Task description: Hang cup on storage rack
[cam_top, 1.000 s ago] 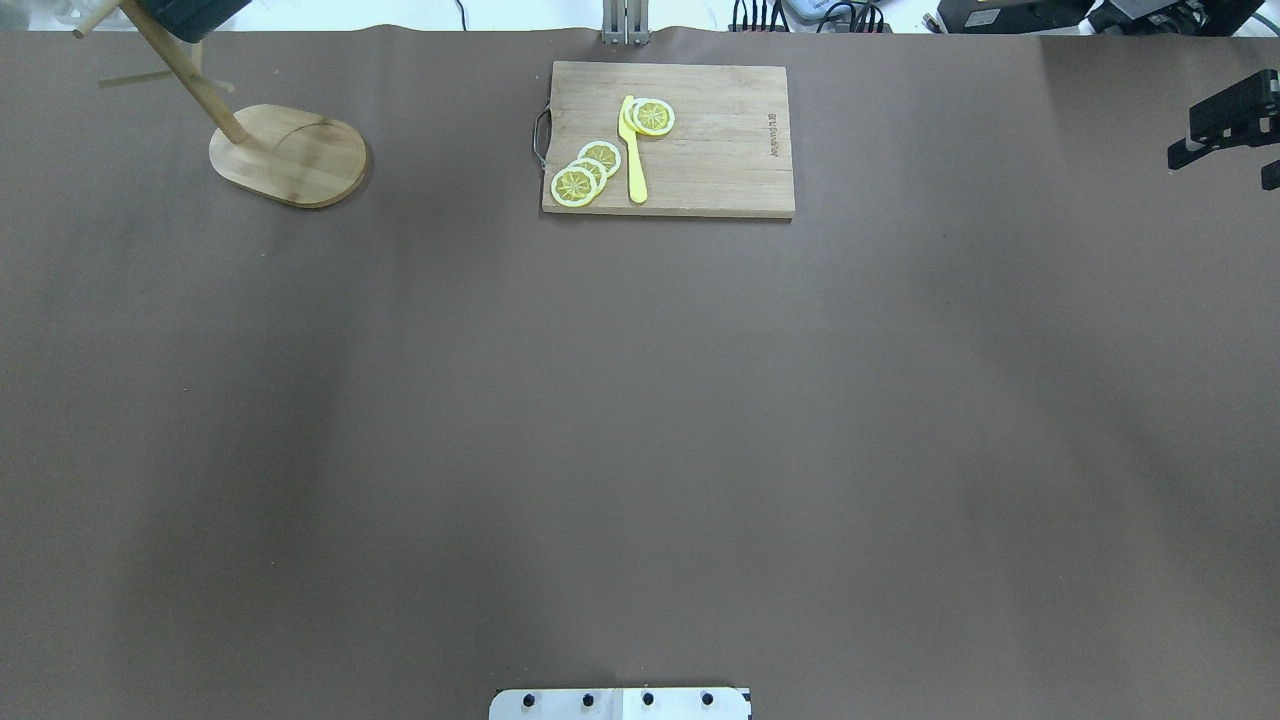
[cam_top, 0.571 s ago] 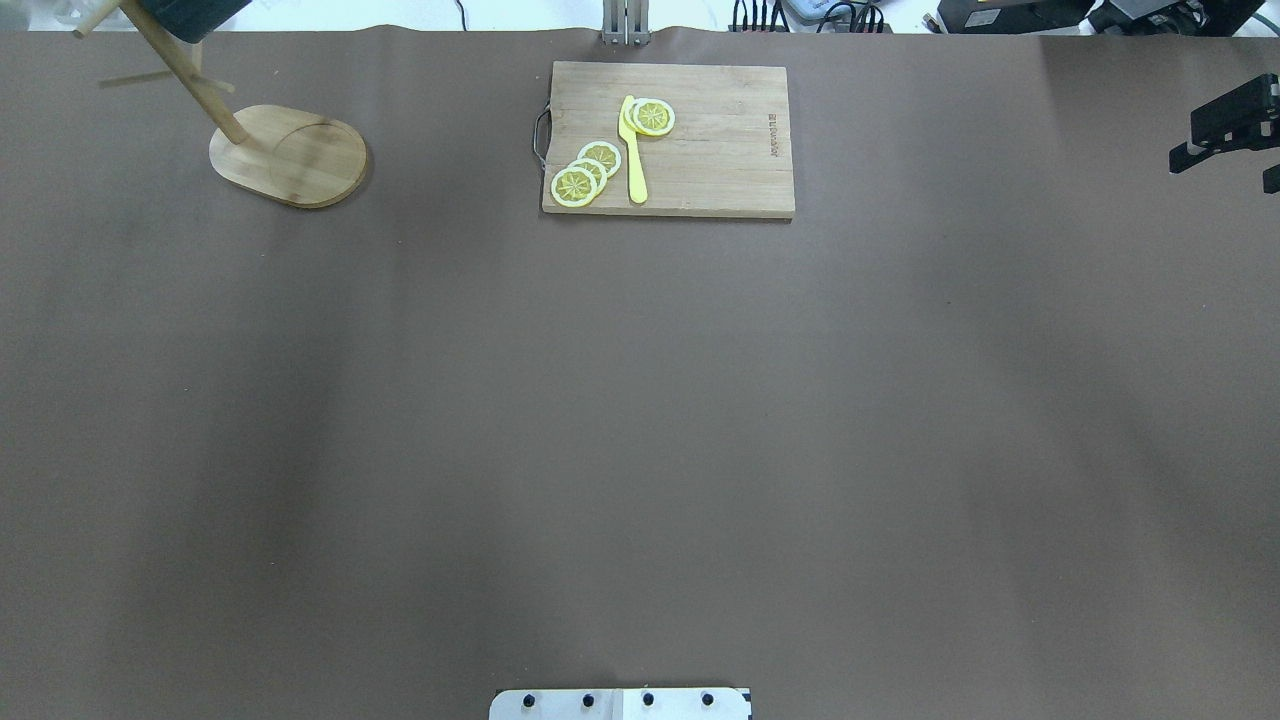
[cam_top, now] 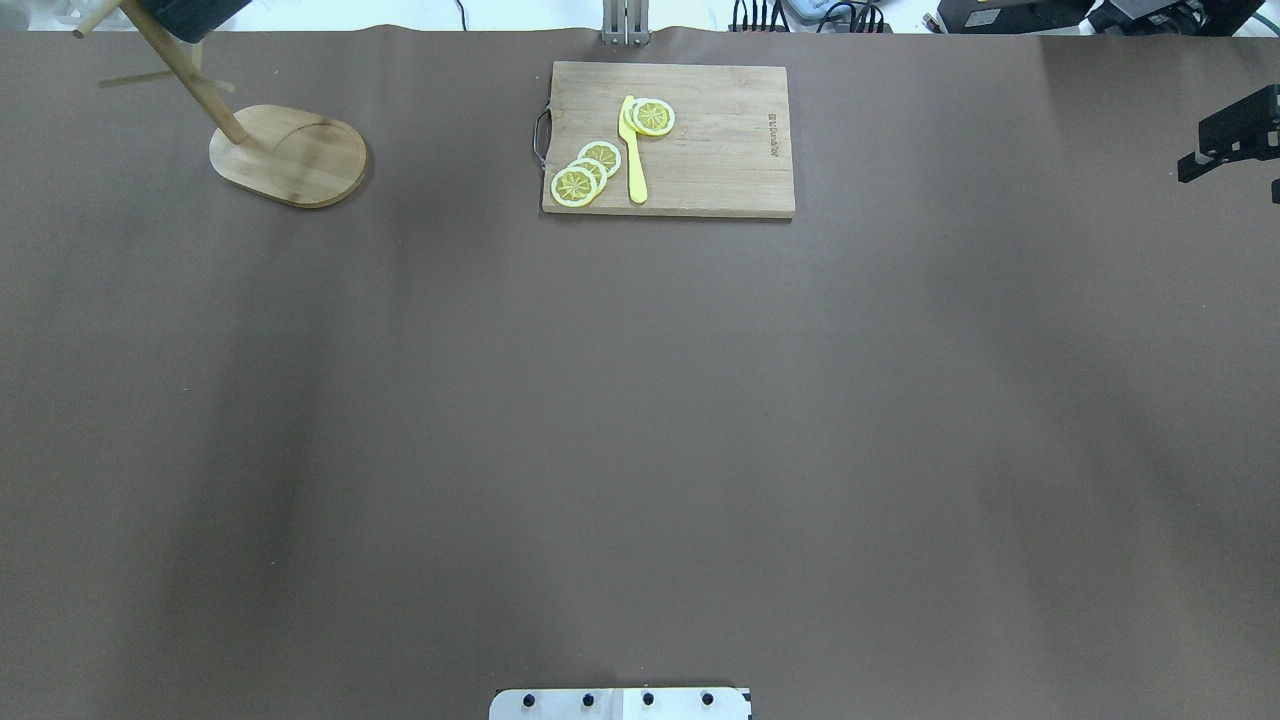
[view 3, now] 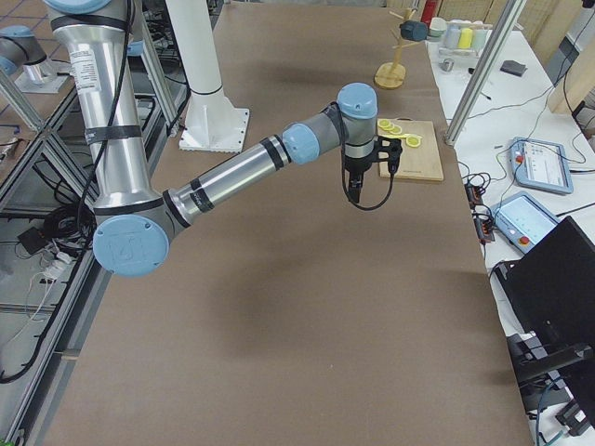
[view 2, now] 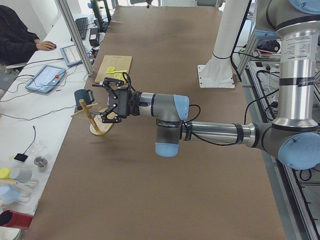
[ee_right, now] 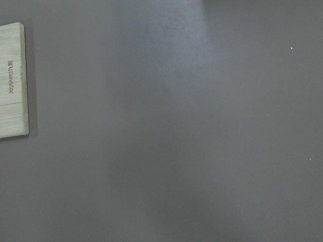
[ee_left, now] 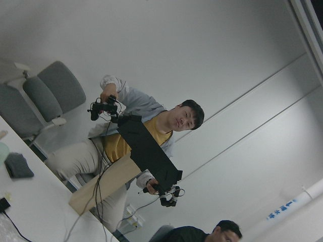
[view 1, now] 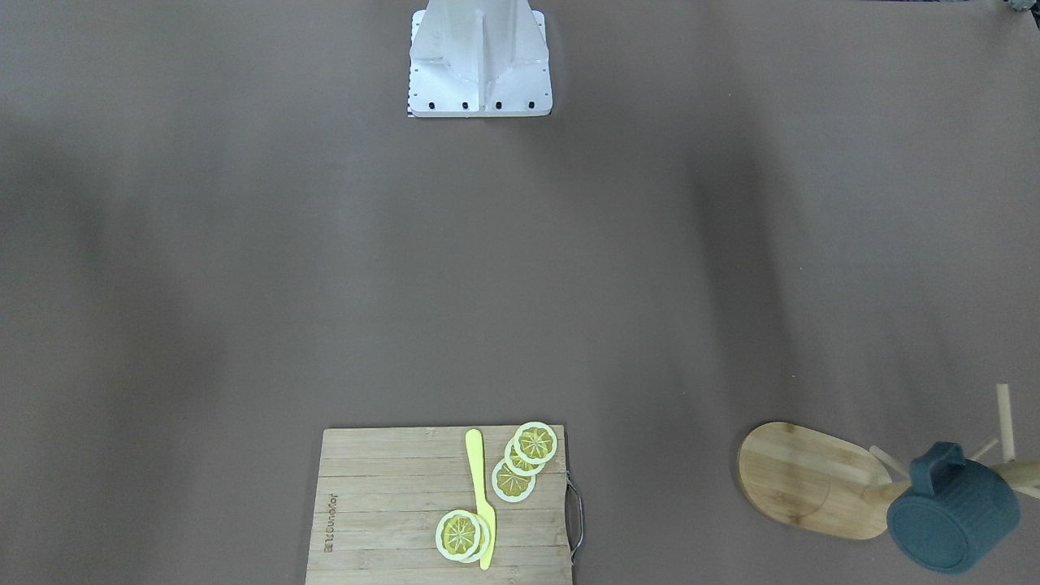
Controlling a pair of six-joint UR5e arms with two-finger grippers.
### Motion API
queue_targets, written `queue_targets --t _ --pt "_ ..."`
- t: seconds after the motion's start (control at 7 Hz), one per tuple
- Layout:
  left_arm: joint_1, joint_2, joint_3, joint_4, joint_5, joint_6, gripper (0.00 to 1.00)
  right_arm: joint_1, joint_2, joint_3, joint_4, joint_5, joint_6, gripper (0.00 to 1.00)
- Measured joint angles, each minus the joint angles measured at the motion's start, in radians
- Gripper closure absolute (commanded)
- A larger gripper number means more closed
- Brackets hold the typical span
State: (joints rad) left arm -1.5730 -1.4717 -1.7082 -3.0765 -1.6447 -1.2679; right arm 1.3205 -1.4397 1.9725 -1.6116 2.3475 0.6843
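The cup point(view 1: 951, 520) hangs on the mug tree point(view 1: 812, 479) at the table's point(view 1: 520, 284) corner. The left gripper point(view 2: 105, 102) and right gripper point(view 3: 372, 172) are open. The chopping board's point(view 1: 382, 487) tiny word is too small to read.

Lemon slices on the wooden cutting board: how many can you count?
5 lemon slices. Three overlap in a row right of the yellow knife in the front-facing view; two lie stacked at its left, the lower one mostly covered. More could hide underneath.

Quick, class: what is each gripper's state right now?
Left gripper: open.
Right gripper: open.
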Motion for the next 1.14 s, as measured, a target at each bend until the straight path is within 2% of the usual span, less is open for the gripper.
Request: queue_targets --t 0.29,0.57,0.71,1.14 --pt "-0.002 0.03 -0.024 0.123 0.054 0.358 0.02 0.012 -0.016 -0.001 0.0 -0.001 -0.007 0.0" --pt "-0.004 0.062 -0.031 0.254 0.053 0.666 0.02 0.057 -0.057 -0.007 0.0 -0.016 -0.093 0.0" --pt "-0.006 0.074 -0.047 0.353 0.009 0.781 0.02 0.089 -0.087 -0.012 0.0 -0.021 -0.163 0.0" --pt "-0.017 0.078 -0.09 0.721 -0.291 0.987 0.01 0.164 -0.18 -0.036 -0.001 -0.028 -0.335 0.0"
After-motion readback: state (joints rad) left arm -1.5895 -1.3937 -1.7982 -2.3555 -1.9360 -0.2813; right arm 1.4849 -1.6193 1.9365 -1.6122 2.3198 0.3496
